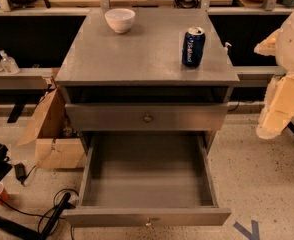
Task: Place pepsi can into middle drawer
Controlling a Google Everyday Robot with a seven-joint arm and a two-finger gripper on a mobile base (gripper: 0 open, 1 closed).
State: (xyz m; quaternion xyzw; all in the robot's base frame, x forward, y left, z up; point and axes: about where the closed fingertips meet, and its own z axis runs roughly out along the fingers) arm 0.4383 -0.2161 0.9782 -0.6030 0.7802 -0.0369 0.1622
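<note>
The grey desk (137, 54) fills the centre of the camera view, its flat top running from the near edge back toward a shelf of cables. Below the top is an open slot, then a shallow drawer front (112, 118), closed, with a small knob in its middle. Under that, the middle drawer (147, 184) is pulled fully out toward the camera, a wide, deep grey box with its bare floor showing and a small metal knob (148, 222) centred on its front panel.

The robot's pale arm comes in off the desk's right side. Its hand (274, 116) hangs beyond the near right corner, above the level of the top and clear of the desk. It is wide open, and it holds nothing that can be seen.

A cardboard box (49, 129) leans on the floor against the desk's left side.

A white bowl (120, 20) sits near the far edge of the top, left of centre.

The pepsi can (193, 46) stands upright on the top near the right edge, close to the front, silver lid up. It is to the left of the hand, well apart from it, and above and behind the open drawer.
</note>
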